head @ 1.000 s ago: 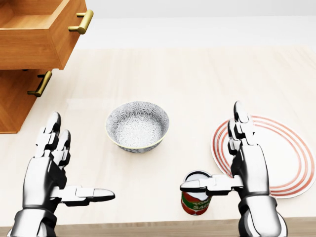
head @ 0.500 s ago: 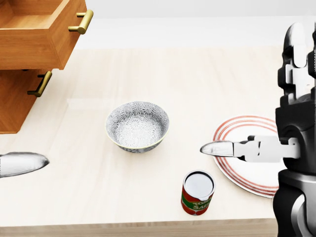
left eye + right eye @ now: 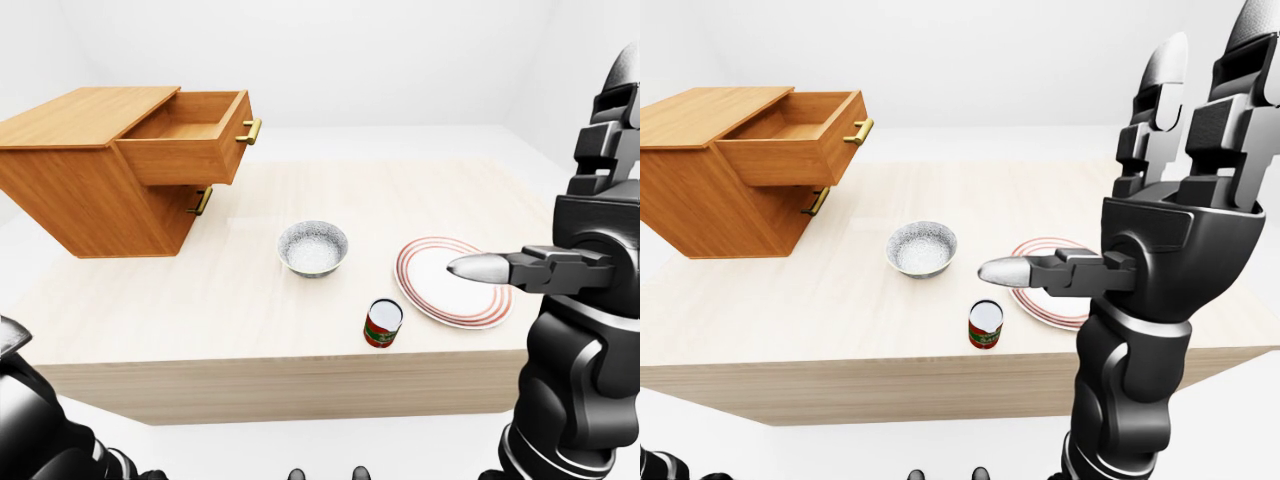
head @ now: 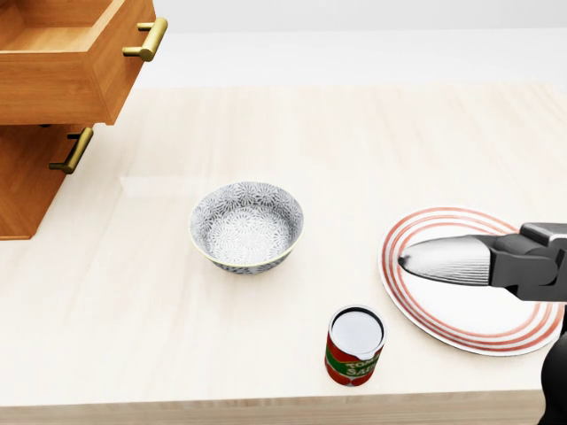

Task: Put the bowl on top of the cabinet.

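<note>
- Right-eye view: the dark metal right hand (image 3: pixel 1165 190) is raised, fingers (image 3: pixel 1162 90) spread apart, gripping nothing.
- The grey patterned ceramic bowl (image 4: pixel 246 226) sits on the pale table, well left of the thumb.
- Left hand's fingers are not visible.
- Risk: reaching down could knock over the red-labelled tin can (image 4: pixel 355 345) beneath the thumb.

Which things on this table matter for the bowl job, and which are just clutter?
For the job: patterned bowl; wooden cabinet, its top drawer open; right hand, raised and open.
Lying about: red-striped plate; tomato sauce can.
</note>
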`<state>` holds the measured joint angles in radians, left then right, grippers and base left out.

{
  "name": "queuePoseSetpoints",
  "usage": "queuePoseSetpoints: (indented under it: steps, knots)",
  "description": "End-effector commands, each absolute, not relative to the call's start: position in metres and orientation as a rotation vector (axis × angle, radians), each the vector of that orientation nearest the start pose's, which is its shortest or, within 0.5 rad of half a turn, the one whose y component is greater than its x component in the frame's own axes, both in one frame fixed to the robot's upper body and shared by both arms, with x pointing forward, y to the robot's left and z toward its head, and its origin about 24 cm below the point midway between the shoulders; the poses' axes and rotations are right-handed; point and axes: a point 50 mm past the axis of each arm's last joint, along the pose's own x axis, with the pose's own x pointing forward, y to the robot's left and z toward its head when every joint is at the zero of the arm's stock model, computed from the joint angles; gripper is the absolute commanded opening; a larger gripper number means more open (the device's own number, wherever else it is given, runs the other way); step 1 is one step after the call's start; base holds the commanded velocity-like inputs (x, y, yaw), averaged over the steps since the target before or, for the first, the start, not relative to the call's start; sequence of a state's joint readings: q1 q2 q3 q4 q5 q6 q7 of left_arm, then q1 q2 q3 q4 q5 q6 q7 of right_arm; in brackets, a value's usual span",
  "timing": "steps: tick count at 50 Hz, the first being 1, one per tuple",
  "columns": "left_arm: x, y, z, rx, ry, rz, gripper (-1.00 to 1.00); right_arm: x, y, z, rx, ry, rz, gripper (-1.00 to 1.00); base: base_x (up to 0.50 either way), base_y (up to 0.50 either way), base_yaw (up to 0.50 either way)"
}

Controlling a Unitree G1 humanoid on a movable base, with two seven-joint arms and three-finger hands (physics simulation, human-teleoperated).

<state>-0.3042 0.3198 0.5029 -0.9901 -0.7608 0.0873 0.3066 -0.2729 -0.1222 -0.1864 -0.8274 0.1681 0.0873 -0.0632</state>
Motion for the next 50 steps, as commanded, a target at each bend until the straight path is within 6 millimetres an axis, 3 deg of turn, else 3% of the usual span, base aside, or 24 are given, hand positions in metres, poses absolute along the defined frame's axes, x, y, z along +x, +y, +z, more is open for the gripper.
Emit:
queuePoseSetpoints:
  steps: [1, 33, 50]
  knots:
    - [0.143, 0.2189, 0.3031, -0.455, -1.164, 0.027, 1.0, 0.1893, -0.1755, 0.2704, 0.055, -1.049, -0.059, 1.0, 0.0, 0.0, 0.0]
    - [0.1451, 0.2194, 0.3027, -0.474, -1.137, 0.025, 1.0, 0.1909, -0.1734, 0.2691, 0.021, -1.036, -0.058, 1.0, 0.0, 0.0, 0.0]
    - [0.1403, 0.2141, 0.3045, -0.441, -1.175, 0.008, 1.0, 0.1881, -0.1754, 0.2691, 0.099, -1.045, -0.056, 1.0, 0.0, 0.0, 0.0]
